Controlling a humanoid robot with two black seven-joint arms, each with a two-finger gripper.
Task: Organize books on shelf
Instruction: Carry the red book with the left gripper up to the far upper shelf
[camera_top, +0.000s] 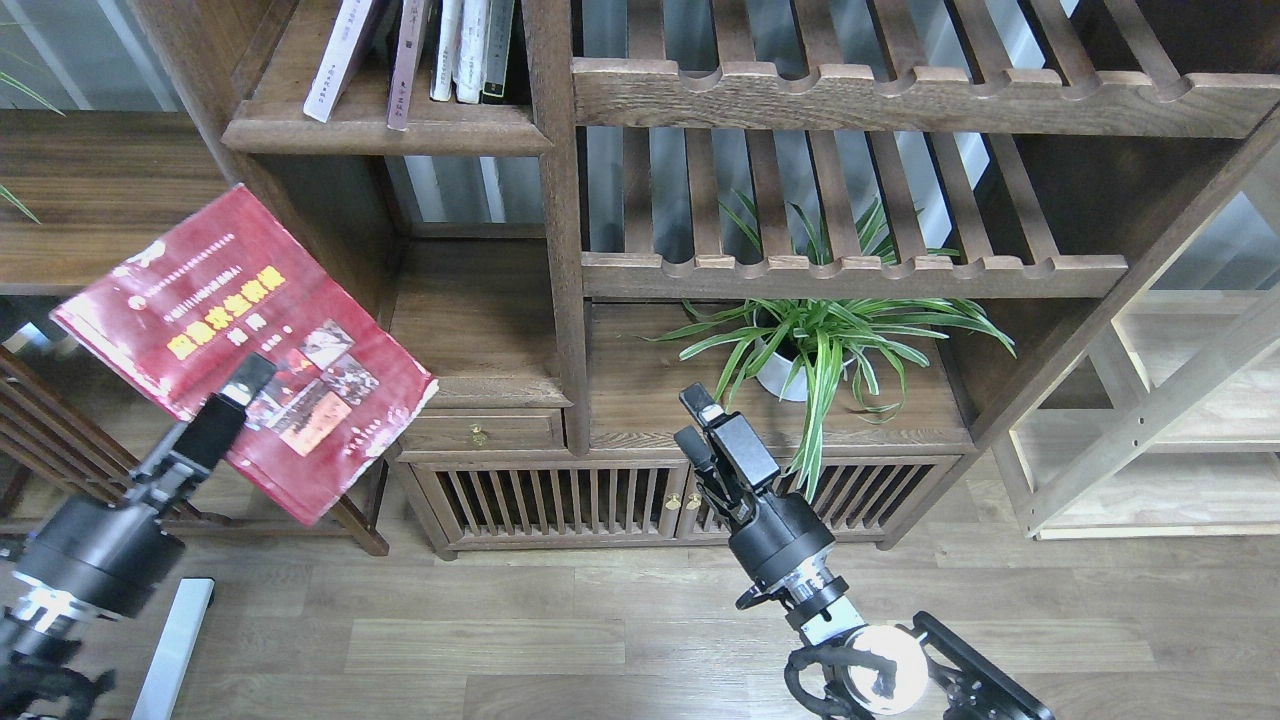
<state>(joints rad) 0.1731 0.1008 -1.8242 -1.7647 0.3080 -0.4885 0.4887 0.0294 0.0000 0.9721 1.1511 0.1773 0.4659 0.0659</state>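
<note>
**Red book held up in the left fingers, below the shelf**

The left gripper has its fingers pinching the bright red book at its lower edge; one finger lies over the cover's photos, and the book hangs tilted in the air, front facing up, left of the cabinet. The right gripper is raised in front of the cabinet doors, touching nothing; its fingers look slightly parted, with nothing between them.

Up at the top left, the narrow shelf carries several books standing or leaning, pale and maroon spines among them. A dark upright post borders the shelf on its right, and slatted racks fill the space beyond. A potted spider plant sits under the lower rack, just behind the right gripper. A small drawer with a brass knob lies beside the red book's corner.
</note>
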